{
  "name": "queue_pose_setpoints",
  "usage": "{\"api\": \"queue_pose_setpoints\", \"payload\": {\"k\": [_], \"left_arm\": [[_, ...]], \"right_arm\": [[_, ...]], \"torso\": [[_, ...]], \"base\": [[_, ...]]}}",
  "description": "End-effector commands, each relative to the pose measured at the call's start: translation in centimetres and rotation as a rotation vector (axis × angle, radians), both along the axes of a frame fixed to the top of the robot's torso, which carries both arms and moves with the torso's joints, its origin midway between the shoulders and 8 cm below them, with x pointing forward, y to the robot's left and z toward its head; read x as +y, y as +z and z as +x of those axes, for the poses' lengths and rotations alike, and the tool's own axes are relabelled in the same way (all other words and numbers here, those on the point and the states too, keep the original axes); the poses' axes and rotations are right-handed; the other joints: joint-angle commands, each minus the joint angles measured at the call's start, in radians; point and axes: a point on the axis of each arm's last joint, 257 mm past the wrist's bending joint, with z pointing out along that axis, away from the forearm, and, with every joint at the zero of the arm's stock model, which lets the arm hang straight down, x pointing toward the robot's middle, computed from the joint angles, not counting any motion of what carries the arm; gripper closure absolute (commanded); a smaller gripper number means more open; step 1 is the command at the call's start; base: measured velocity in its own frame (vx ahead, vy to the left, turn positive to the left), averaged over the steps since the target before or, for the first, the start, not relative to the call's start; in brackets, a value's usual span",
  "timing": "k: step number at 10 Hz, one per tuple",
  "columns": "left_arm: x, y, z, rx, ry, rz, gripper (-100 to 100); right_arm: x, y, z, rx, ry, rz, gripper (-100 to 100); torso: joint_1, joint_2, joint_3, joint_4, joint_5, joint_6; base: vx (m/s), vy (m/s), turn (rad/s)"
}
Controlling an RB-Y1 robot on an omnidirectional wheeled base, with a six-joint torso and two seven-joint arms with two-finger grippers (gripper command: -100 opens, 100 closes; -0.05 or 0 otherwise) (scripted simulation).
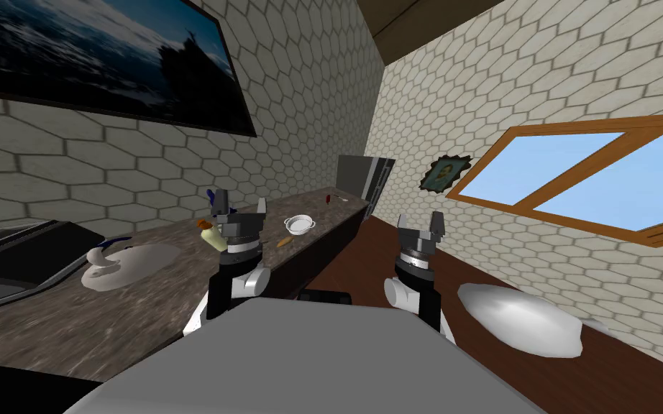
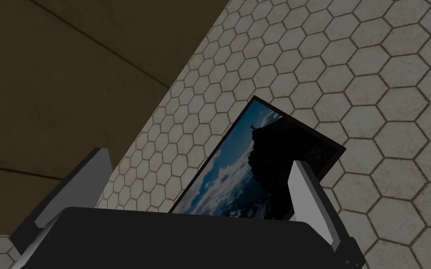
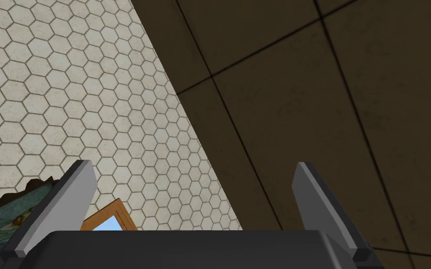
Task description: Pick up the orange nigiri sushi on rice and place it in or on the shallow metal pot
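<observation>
While both arms are hovering raised in front of me, I am reading the left gripper [image 1: 239,203] and the right gripper [image 1: 420,219] as released: each pair of fingers is standing wide apart and grasping nothing. I am taking the small flat piece on the dark surface [image 1: 179,287] for the orange sushi [image 1: 285,242]. It is lying just beside the shallow pot [image 1: 298,225], at about seven o'clock from it and about four o'clock from the left gripper.

The main risk I am seeing is a mix-up. A pale thing with an orange tip [image 1: 211,234] is standing closer to the left gripper, at about seven o'clock, and I could be reaching for it by mistake. With the orange sushi so near the shallow pot, a careless descent could also be knocking the pot or shoving the piece along the surface. Both hands are pointing upward, so each is needing a tilt down first.
</observation>
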Motion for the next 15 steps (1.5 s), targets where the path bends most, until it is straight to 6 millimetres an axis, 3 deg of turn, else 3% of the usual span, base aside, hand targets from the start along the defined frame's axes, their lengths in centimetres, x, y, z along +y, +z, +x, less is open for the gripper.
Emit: {"api": "queue_pose_setpoints", "payload": {"k": [1, 15], "left_arm": [[-0.5, -0.1, 0.8, 0.021, -0.027, 0.019, -100], [-2.7, -3.9, 9.9, 0.305, -0.211, 0.066, -100]], "right_arm": [[0.0, 0.0, 0.0, 0.0, 0.0, 0.0, 0], [0.0, 0.0, 0.0, 0.0, 0.0, 0.0, 0]], "torso": [[0.0, 0.0, 0.0, 0.0, 0.0, 0.0], [0.0, 0.004, 0.003, 0.001, 0.0, 0.0]], "base": [[-0.045, -0.012, 0.072], [-0.092, -0.004, 0.074]]}}
